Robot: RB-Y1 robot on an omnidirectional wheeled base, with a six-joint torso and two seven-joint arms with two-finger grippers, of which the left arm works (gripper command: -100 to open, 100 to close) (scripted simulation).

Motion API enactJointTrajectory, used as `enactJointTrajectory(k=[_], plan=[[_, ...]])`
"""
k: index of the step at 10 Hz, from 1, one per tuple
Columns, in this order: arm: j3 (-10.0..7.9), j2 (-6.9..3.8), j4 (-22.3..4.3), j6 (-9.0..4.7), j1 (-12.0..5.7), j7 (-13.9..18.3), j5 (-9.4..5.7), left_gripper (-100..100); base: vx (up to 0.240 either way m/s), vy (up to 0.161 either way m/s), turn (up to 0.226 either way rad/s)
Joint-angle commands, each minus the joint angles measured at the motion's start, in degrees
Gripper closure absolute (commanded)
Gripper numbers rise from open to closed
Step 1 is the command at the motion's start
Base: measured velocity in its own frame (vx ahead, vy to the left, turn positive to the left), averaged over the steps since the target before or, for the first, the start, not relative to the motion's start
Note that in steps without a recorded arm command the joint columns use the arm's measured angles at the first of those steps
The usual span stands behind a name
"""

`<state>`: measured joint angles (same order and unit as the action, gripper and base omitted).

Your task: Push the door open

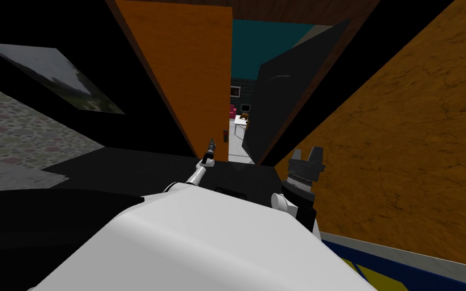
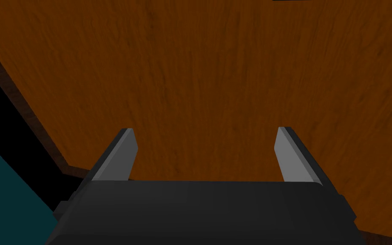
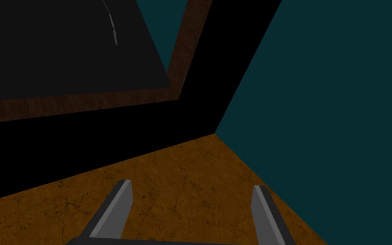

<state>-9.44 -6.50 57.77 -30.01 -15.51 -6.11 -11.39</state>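
An orange wooden door (image 1: 186, 76) stands swung away from me at the left of a brown frame (image 1: 323, 76). My left arm reaches out to the door's lower edge, and its gripper (image 1: 210, 146) is small there. In the left wrist view the gripper (image 2: 205, 129) is open, with the orange wood (image 2: 216, 68) close in front of its fingers; I cannot tell whether they touch it. A dark panel (image 1: 287, 101) stands angled at the right of the opening. My right gripper (image 1: 308, 159) is held near my chest, open (image 3: 191, 183), holding nothing.
Through the gap I see a lit room with a white table (image 1: 240, 124) and a teal ceiling (image 1: 257, 45). A mottled orange-brown wall (image 1: 409, 131) runs close on my right. Black areas lie on both sides of the frame. A framed picture (image 1: 60, 78) hangs at my left.
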Motion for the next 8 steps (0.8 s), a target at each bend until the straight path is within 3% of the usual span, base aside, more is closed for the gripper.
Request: enactJointTrajectory(k=[1,5,6,8], plan=[[-0.25,0.07,-1.6,0.03,-0.71,-0.4,-0.12,-100,0.067,0.014,-0.030],[-1.66,-0.25,-9.5,-0.61,-5.54,-1.6,-0.98,-100,0.077,0.019,-0.072],[-1.66,-0.25,-10.2,-0.61,-5.54,-1.6,-0.98,-100,0.068,0.017,-0.029],[-2.33,-0.39,-14.3,-0.91,-7.82,-2.2,-1.39,-100,0.065,0.012,-0.052]])
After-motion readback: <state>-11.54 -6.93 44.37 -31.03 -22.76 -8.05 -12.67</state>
